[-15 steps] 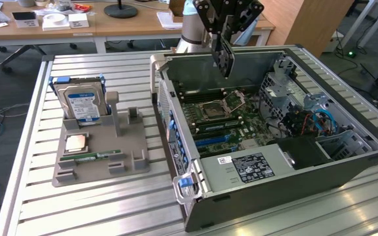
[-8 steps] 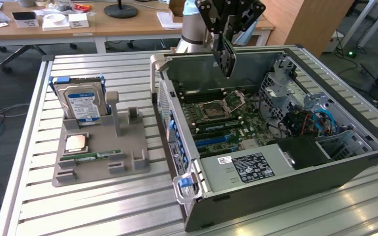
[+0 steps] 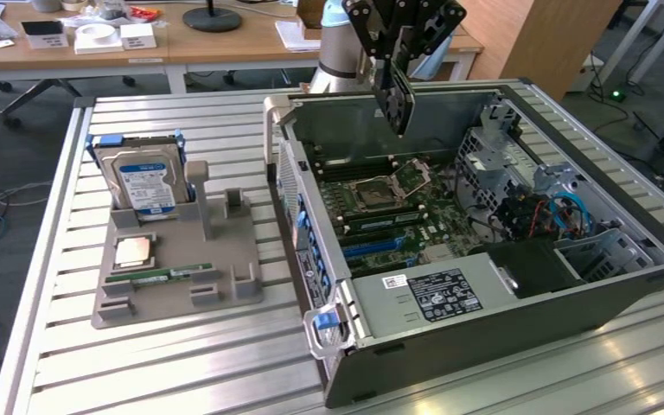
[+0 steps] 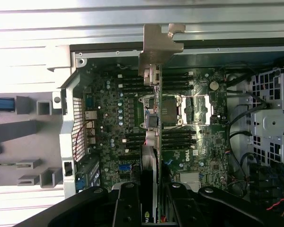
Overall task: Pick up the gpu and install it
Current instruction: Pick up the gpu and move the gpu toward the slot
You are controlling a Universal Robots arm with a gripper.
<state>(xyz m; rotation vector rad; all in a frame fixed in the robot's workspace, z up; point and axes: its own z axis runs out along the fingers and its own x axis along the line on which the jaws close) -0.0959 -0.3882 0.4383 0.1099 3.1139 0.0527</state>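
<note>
The black two-fingered gripper (image 3: pixel 406 43) (image 4: pixel 154 201) is partly closed, clamping the gpu (image 3: pixel 396 99) (image 4: pixel 151 123). This is a thin, flat green circuit card with a dark face and a silver metal bracket (image 4: pixel 158 45) at one end. The card hangs on edge above the green motherboard (image 3: pixel 390 216) (image 4: pixel 208 132) inside the open grey computer case (image 3: pixel 482 346). On the exterior view's left, a silver hard drive (image 3: pixel 145 181) stands in a grey plastic holder (image 3: pixel 182 294).

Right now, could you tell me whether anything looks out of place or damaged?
Nothing stands out. The gpu hangs on edge in the tool above the open computer case, and the hard drive stands upright in its gray holder; nothing looks spilled or broken.
</note>
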